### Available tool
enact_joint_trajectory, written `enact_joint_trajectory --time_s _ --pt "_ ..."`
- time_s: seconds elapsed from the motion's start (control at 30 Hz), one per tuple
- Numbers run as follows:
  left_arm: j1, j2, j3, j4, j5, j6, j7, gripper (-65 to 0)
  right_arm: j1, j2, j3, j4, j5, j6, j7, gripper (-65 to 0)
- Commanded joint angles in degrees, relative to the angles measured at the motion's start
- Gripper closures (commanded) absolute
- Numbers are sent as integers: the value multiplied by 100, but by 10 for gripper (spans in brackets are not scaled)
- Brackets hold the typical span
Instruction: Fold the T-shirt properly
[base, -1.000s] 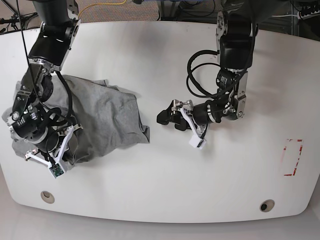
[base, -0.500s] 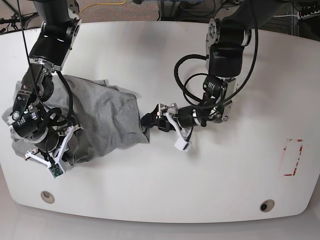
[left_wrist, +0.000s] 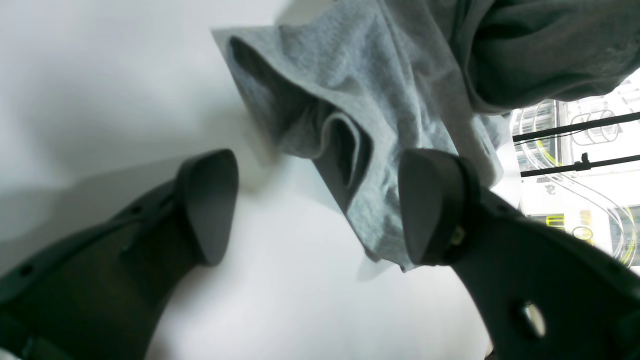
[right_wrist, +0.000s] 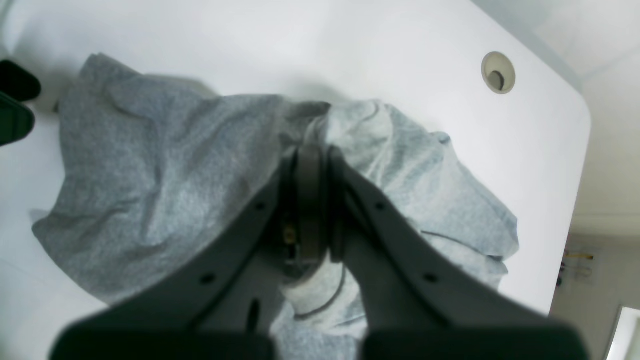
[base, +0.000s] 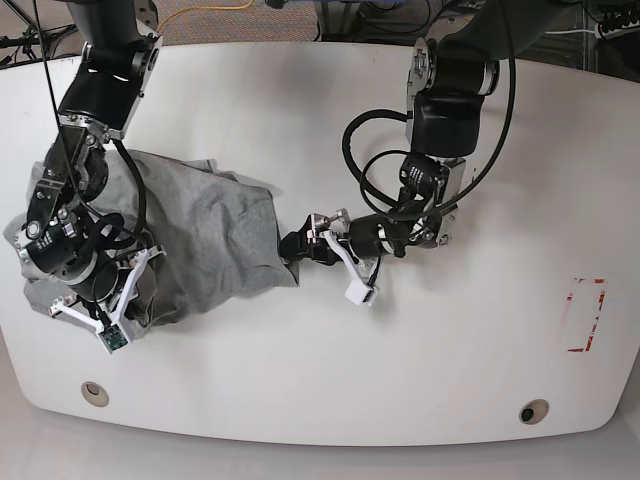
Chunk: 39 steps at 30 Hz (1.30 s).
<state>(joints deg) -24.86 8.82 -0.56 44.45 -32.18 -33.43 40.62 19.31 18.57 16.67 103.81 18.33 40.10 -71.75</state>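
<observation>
**White table with the grey T-shirt bunched at one end, both arms working at its edges.**

The T-shirt (base: 200, 240) is lying crumpled on the white table (base: 330, 110), toward the side of the right arm; a round hole (base: 95, 393) and a second one (base: 534, 411) are showing near the table's front edge, red tape marks (base: 585, 315) near the far end, and cables and dark floor behind. The base view is showing the left gripper (base: 297, 247) reaching the shirt's near edge; only the left wrist view (left_wrist: 320, 210) is revealing its jaws spread wide, one pad lying against a hanging fold. The right wrist view is showing the right gripper (right_wrist: 312, 200) pressed together, pinching a bunched ridge of cloth.
</observation>
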Motion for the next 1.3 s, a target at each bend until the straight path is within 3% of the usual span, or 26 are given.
enact_joint_trajectory --time_s 0.0,0.47,1.27 --pt "-153 18 84 135 -121 -27 -110 -491 185 100 28 67 78 -10 135 0" --pt "-323 18 1027 -181 -533 -305 -346 -485 151 97 2 88 70 -10 139 0" --pt "-290 18 1065 -749 -214 -133 -791 -453 22 95 1 89 69 -10 156 -1"
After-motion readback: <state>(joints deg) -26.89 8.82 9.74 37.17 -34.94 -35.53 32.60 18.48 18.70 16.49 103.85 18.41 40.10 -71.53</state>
